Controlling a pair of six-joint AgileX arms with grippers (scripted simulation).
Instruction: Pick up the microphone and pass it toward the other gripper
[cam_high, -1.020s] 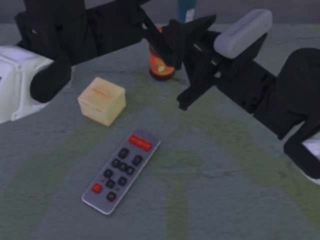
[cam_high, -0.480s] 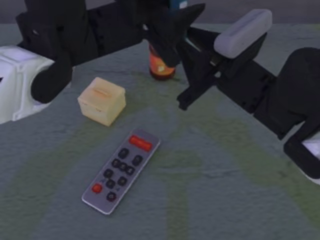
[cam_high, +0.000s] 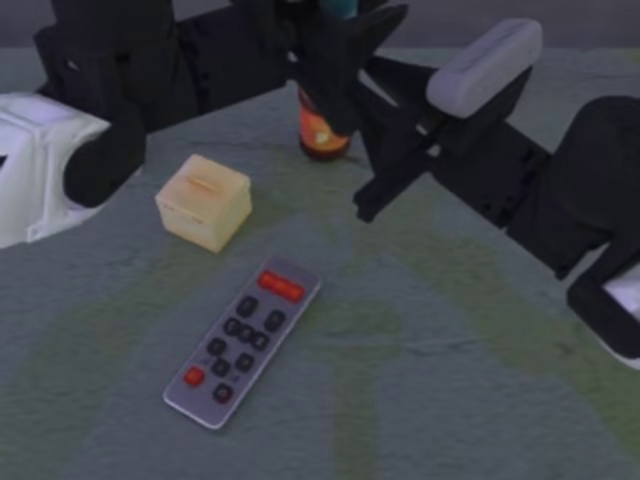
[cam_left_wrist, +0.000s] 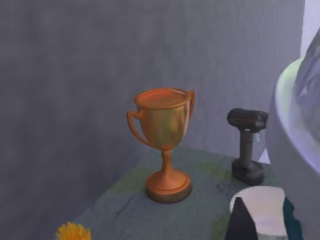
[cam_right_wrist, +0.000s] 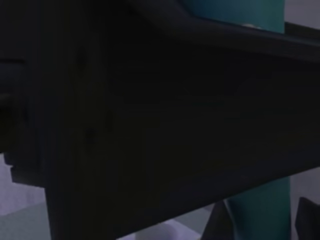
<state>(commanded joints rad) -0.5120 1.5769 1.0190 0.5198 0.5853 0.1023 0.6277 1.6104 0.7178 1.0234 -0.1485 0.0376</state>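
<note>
1. Looking down from the top view, you are seeing both arms meeting at the table's far edge; only a teal sliver of the microphone is showing there.
2. You are getting its white head only in the left wrist view, beside a trophy.
3. The right wrist view is giving you the teal handle, mostly behind a dark arm.
4. Left gripper is seeming clamped on the microphone; right gripper you cannot tell.

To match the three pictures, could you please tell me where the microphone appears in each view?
Top view: the microphone is a teal sliver at the upper edge, between the black arms.
Left wrist view: its white head, close to the camera, nearer than the trophy.
Right wrist view: its teal handle, crossed by a dark arm.
Not shared: the trophy, left wrist only.
</note>
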